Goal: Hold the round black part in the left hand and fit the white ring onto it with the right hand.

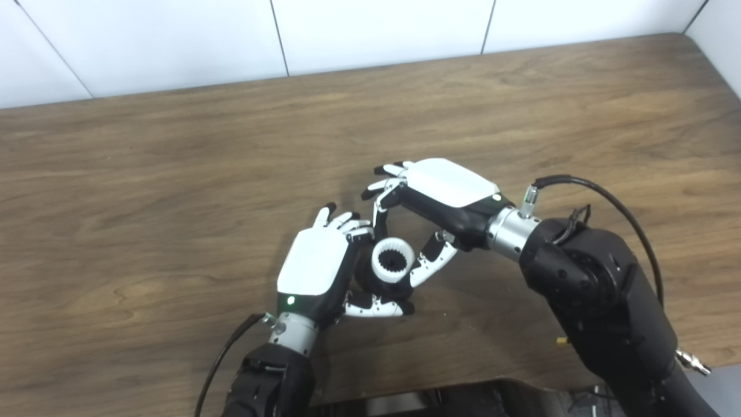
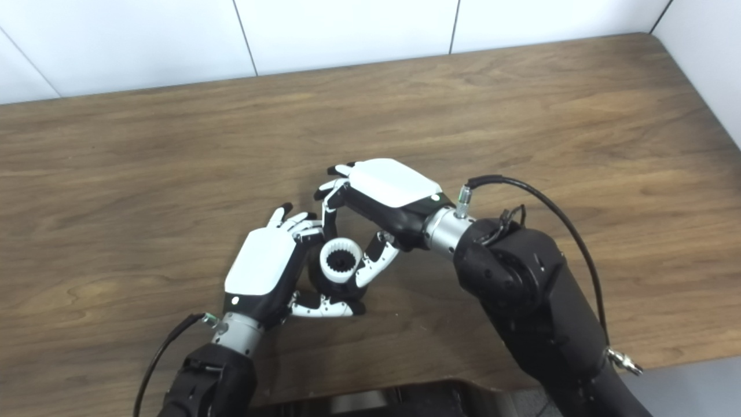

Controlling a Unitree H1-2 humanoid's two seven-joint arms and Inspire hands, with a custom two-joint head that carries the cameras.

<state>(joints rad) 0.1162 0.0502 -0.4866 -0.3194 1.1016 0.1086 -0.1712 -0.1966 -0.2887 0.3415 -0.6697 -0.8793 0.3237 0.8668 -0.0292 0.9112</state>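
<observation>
My left hand (image 1: pixel 315 263) is curled around the round black part (image 1: pixel 379 288) just above the table's middle, with its thumb under the part. The white ring (image 1: pixel 393 260), toothed on the inside, sits on top of the black part with its opening facing up. My right hand (image 1: pixel 446 191) reaches in from the right, palm down. Its thumb (image 1: pixel 431 262) presses the ring's right side and a finger (image 1: pixel 379 211) comes down on its far-left side, so the hand is shut on the ring. Most of the black part is hidden by the ring and the fingers.
The brown wooden table (image 1: pixel 173 174) runs back to a white panelled wall (image 1: pixel 370 29). Its front edge (image 1: pixel 463 388) lies just below both forearms. A black cable (image 1: pixel 613 202) loops over my right wrist.
</observation>
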